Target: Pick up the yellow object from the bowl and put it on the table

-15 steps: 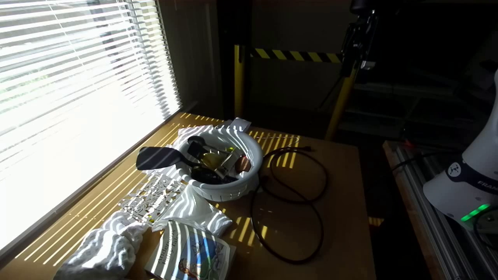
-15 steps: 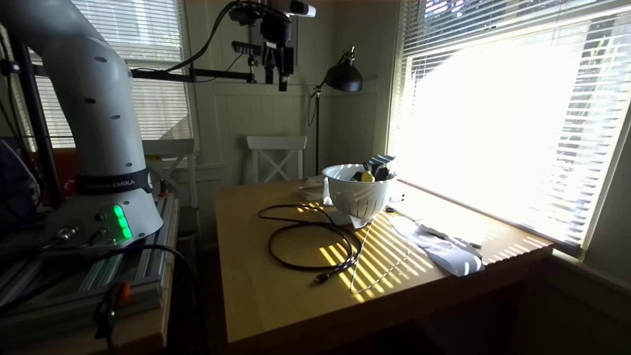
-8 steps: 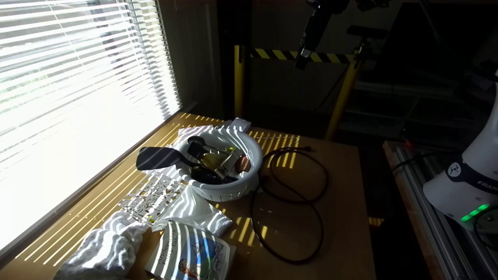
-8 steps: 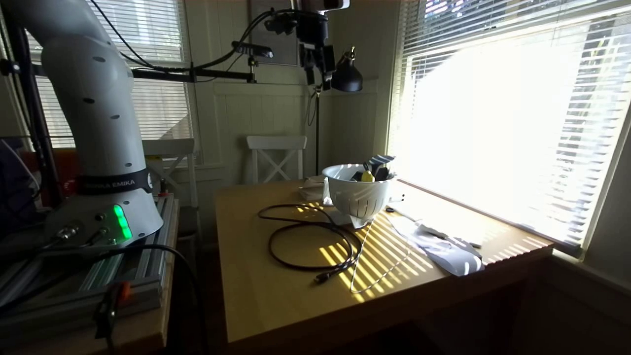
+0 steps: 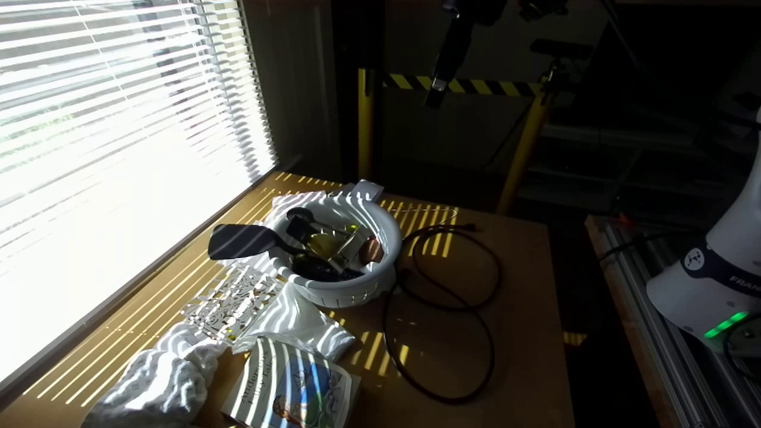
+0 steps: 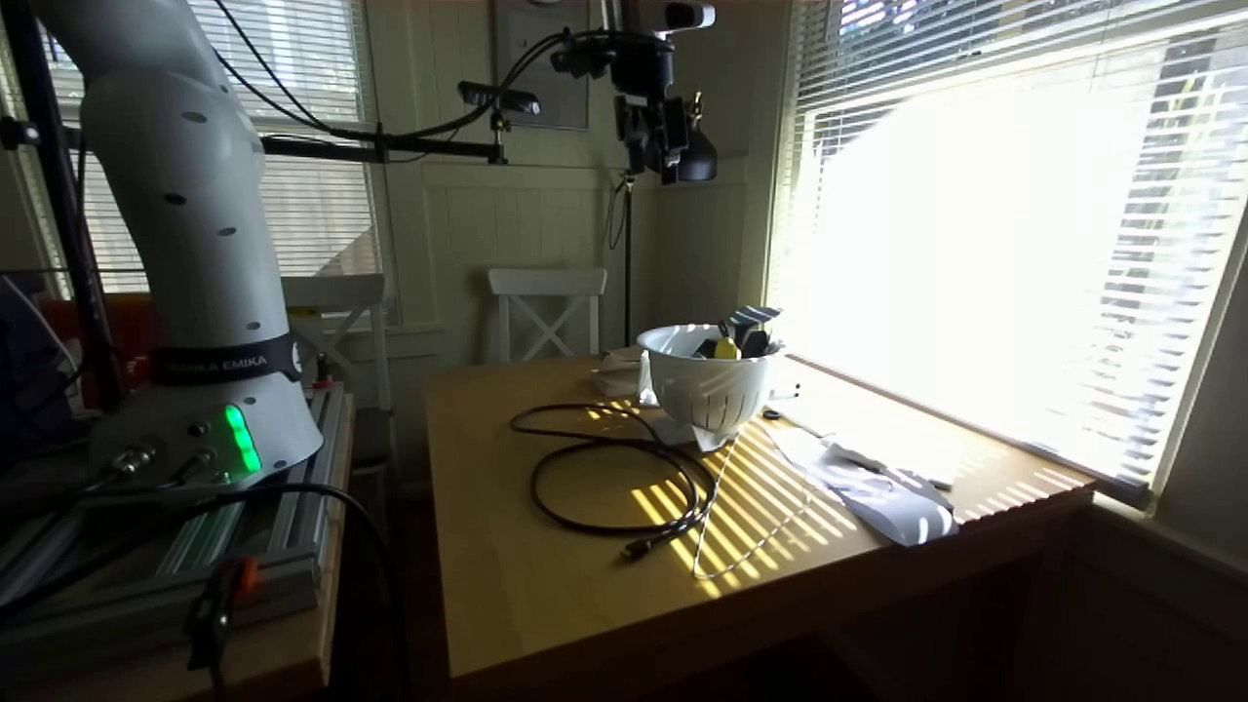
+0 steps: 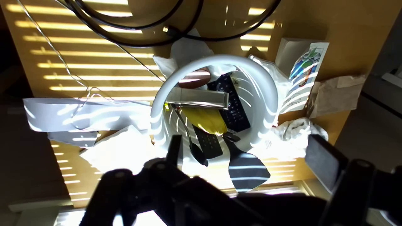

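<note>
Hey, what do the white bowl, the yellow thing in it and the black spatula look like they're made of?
White bowl: probably satin plastic, judging by its thick rounded rim and slotted wall. Yellow object: smooth and glossy, with bright glints; plastic or fruit peel, I can't tell. Black spatula: likely nylon or silicone, fairly matte, as sunlight stripes it without sharp glints.

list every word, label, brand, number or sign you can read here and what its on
"FRANKA EMIKA": dark band low on the robot arm, pieced together from both exterior views.
Round emblem: same band, no readable lettering.
"Andersen", "Fairy Tal": cover of the book, line endings unclear.
Marks on the black keyed object in the white bowl: too small to read.
Small mark near its upper end: too blurred.
</note>
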{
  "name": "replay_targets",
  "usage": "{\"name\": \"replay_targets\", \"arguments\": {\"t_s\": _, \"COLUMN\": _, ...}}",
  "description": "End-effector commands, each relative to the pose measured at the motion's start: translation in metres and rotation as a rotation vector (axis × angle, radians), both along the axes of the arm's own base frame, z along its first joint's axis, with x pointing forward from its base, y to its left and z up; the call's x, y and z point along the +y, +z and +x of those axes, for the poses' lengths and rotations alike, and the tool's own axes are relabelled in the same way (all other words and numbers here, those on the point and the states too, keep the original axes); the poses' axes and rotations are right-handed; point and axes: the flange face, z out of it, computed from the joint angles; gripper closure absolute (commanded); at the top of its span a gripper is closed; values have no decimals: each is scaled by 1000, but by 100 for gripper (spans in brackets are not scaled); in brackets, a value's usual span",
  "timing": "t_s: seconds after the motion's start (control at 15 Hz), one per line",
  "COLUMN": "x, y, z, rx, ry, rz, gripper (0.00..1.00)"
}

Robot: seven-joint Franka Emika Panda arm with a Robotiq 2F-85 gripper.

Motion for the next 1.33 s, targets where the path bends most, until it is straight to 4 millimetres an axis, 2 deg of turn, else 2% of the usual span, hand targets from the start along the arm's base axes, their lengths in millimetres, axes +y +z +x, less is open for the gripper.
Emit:
{"name": "replay_targets", "arguments": {"t_s": 0.0, "x": 0, "y": 1, "z": 0, "rx": 0, "ry": 0, "rz": 0, "gripper": 0}}
{"name": "replay_targets", "arguments": {"t_s": 0.2, "x": 6, "y": -4, "z": 32, "rx": -15, "ry": -7, "rz": 16, "gripper": 0}}
{"name": "replay_targets", "arguments": {"t_s": 0.33, "x": 13, "y": -11, "z": 60, "rx": -2, "ry": -6, "rz": 9, "gripper": 0}}
{"name": "replay_targets", "arguments": {"t_s": 0.53, "x": 22, "y": -32, "z": 110, "rx": 30, "ry": -15, "rz": -46, "gripper": 0}}
{"name": "replay_targets", "arguments": {"t_s": 0.73, "x": 27, "y": -71, "z": 157, "rx": 73, "ry": -44, "rz": -76, "gripper": 0}}
{"name": "replay_targets", "arguments": {"t_s": 0.87, "x": 38, "y": -99, "z": 181, "rx": 101, "ry": -39, "rz": -102, "gripper": 0}}
{"name": "replay_targets", "arguments": {"t_s": 1.07, "x": 52, "y": -135, "z": 199, "rx": 181, "ry": -17, "rz": -173, "gripper": 0}}
{"name": "replay_targets", "arguments": {"t_s": 1.13, "x": 45, "y": -124, "z": 180, "rx": 146, "ry": -11, "rz": -134, "gripper": 0}}
{"name": "replay_targets", "arguments": {"t_s": 1.27, "x": 52, "y": -142, "z": 190, "rx": 169, "ry": -8, "rz": -153, "gripper": 0}}
